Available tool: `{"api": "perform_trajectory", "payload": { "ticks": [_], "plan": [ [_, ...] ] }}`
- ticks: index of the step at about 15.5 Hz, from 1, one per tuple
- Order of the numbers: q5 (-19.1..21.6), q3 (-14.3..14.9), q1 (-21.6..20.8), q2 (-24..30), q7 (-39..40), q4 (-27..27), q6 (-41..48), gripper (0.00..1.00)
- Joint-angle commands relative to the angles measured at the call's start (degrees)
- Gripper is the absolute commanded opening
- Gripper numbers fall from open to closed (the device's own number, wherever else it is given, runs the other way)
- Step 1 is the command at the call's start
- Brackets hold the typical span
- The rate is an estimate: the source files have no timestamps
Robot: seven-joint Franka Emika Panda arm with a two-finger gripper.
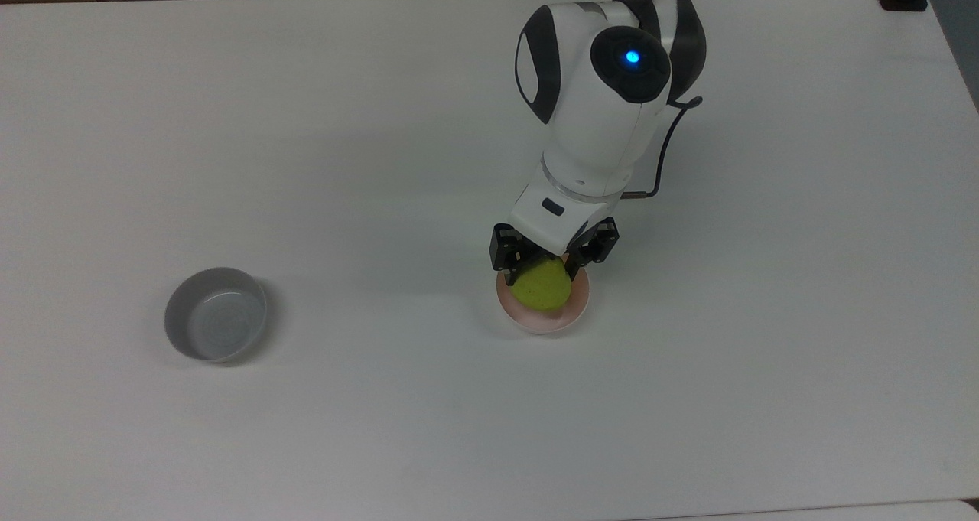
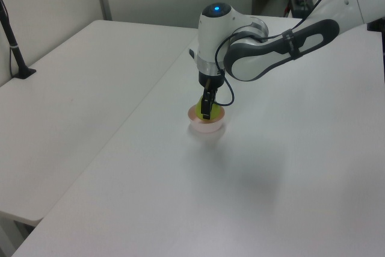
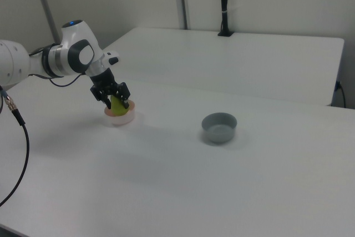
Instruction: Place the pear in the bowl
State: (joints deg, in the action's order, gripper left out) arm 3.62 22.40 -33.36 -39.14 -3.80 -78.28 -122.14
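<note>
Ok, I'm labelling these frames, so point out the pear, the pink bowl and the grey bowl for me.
pear (image 1: 541, 289): top view, on its yellow-green body below the gripper.
pink bowl (image 1: 544, 324): top view, on its near rim.
grey bowl (image 3: 219, 121): right view, on its far inner wall.

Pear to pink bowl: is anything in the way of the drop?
Nothing visible does. The gripper holds the pear directly over the pink bowl, low at its rim. The grey bowl sits far off at the top view's left.
</note>
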Motion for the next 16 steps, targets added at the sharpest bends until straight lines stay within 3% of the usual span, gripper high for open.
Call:
{"api": "perform_trajectory", "payload": {
  "ticks": [1,3,4,8,16],
  "plan": [
    [0.9,0.5,-0.7,0.0,-0.9,-0.5,-1.5,0.77],
    [0.9,0.5,-0.8,0.0,-1.3,-0.5,-1.5,0.86],
    [0.9,0.5,-0.9,0.1,-1.5,-0.5,-1.4,1.00],
    [0.9,0.5,-1.0,1.0,-1.5,-0.4,-1.2,1.00],
    [0.7,0.6,1.9,13.3,-3.3,-2.5,8.6,1.00]
  ]
}}
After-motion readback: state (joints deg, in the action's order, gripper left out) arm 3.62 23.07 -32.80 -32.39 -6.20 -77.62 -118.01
